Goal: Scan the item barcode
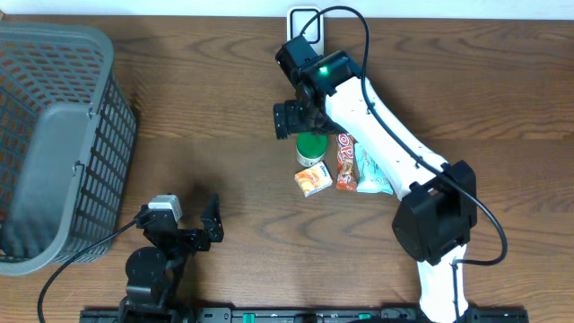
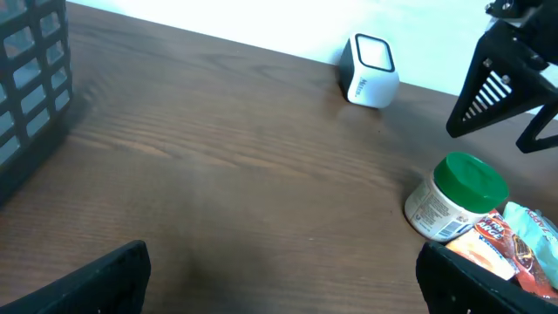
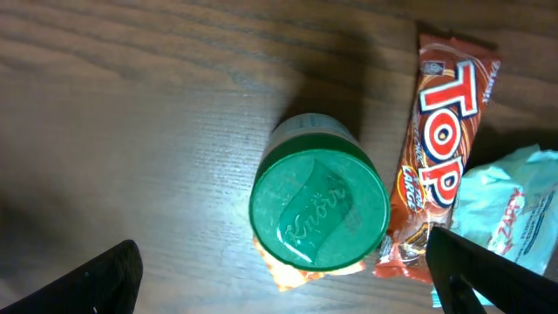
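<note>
At the far left of the overhead view you have the grey basket point(image 1: 54, 135), filling the upper and middle left of the frame. Below and to its right, in the lower left, sits the left gripper point(image 2: 288, 281). Its jaws are spread wide with only bare wooden table point(image 1: 206, 108) between them, so it holds nothing.

Move toward the centre and you come to the white scanner point(image 1: 305, 22) at the top edge of the overhead frame. In the left wrist view it stands in the upper middle, well apart from the other goods.

Just below the scanner in the overhead view is the right gripper point(image 1: 294, 118). Its jaws are fully apart and grip nothing. In the right wrist view its two dark fingertips point(image 3: 87, 283) sit in the bottom corners, and the jar shows in the centre between them, untouched.

The jar point(image 1: 311, 148), white with a green lid, is the item you want. It stands upright on the table in the centre of the overhead frame, directly under the right gripper. An orange box point(image 1: 313, 180) lies just below it; you cannot tell whether they touch. To the right lie a red TOP bar point(image 1: 345, 161) and, beside that, a pale blue packet point(image 1: 370, 172).
</note>
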Robot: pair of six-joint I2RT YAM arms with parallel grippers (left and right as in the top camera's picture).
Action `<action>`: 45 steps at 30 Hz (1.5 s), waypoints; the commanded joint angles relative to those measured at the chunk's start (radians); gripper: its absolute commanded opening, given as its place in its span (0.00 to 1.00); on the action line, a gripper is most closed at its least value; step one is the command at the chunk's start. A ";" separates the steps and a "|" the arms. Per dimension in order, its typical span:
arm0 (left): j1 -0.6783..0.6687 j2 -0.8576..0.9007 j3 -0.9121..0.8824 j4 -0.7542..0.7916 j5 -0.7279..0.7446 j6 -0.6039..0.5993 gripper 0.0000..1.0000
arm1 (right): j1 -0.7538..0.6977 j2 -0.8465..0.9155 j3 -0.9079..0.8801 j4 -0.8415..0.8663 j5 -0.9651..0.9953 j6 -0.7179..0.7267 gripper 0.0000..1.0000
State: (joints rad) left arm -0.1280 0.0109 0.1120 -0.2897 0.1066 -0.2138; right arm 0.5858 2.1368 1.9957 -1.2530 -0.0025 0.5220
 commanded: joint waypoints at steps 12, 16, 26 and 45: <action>0.003 -0.007 -0.013 -0.032 0.013 -0.009 0.98 | -0.009 0.153 -0.012 -0.023 -0.020 0.136 0.98; 0.003 -0.007 -0.013 -0.032 0.013 -0.009 0.98 | -0.008 0.193 -0.012 -0.022 -0.030 0.136 0.95; 0.003 -0.007 -0.013 -0.032 0.013 -0.009 0.98 | -0.010 0.222 -0.012 0.008 -0.025 0.135 0.82; 0.003 -0.007 -0.013 -0.032 0.013 -0.009 0.98 | -0.013 0.222 -0.014 0.023 -0.014 0.028 0.82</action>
State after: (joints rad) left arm -0.1280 0.0109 0.1120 -0.2901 0.1066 -0.2138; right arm 0.5812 2.3524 1.9862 -1.2224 -0.0265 0.6197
